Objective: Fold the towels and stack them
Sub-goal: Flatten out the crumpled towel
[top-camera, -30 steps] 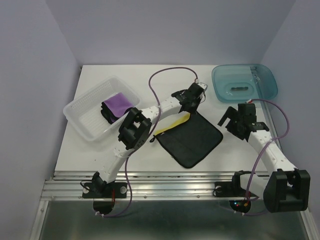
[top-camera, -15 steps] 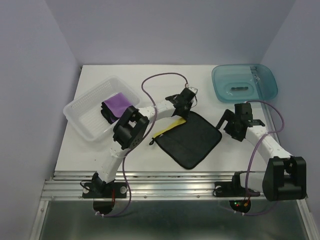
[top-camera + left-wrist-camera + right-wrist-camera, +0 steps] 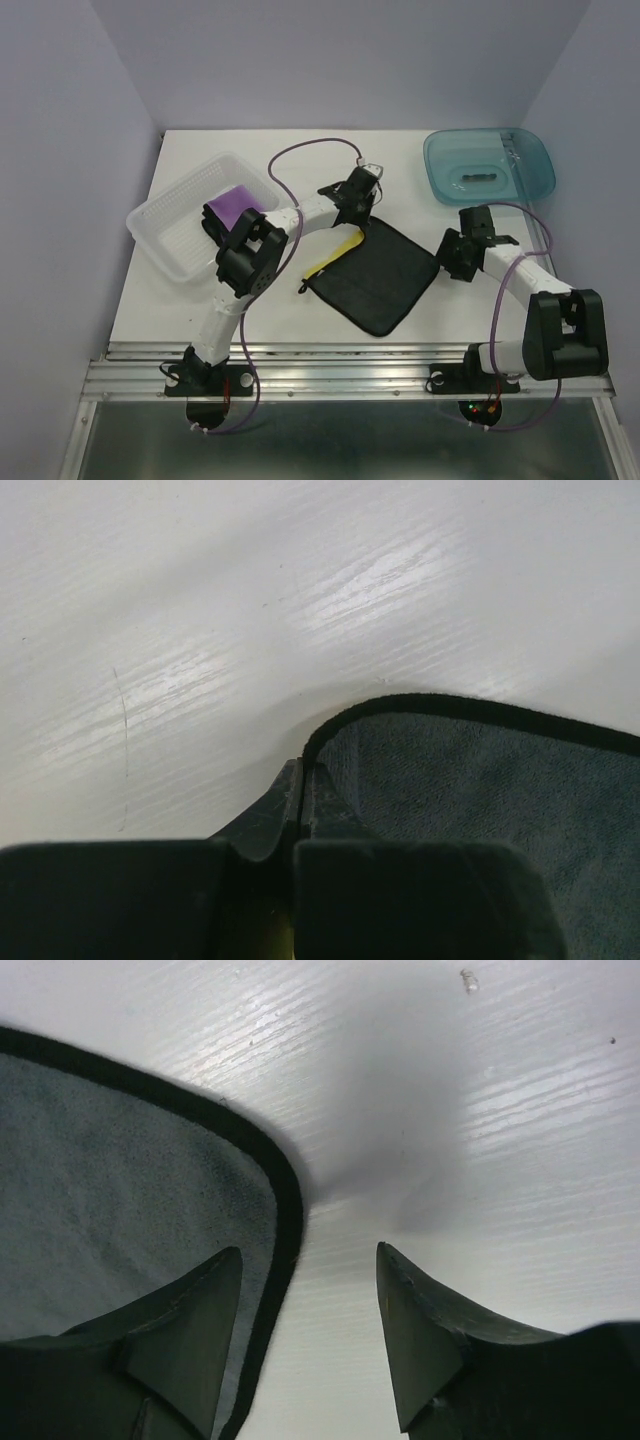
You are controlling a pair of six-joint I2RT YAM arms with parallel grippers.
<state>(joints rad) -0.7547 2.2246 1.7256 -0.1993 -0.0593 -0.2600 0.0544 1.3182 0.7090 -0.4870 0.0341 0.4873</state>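
A towel (image 3: pixel 380 275) lies flat in mid-table, black face up, with a strip of its yellow face (image 3: pixel 337 250) showing along the left edge. My left gripper (image 3: pixel 357 206) is shut on the towel's far corner; the left wrist view shows the jaws (image 3: pixel 302 776) pinched on the black edging of the towel (image 3: pixel 480 780). My right gripper (image 3: pixel 451 256) is open, low over the towel's right corner; in the right wrist view (image 3: pixel 310 1260) the towel's edging (image 3: pixel 285 1200) runs between the fingers. A folded purple towel (image 3: pixel 233 207) lies in the clear tray (image 3: pixel 170 235).
The clear plastic tray stands at the left. A teal translucent tub (image 3: pixel 488 165) stands at the back right, just beyond the right arm. Purple cables loop above both arms. The metal rail runs along the table's near edge.
My left gripper has moved left with the towel's far corner in it, shifting the towel a little. My right gripper has moved left and down to the towel's right corner.
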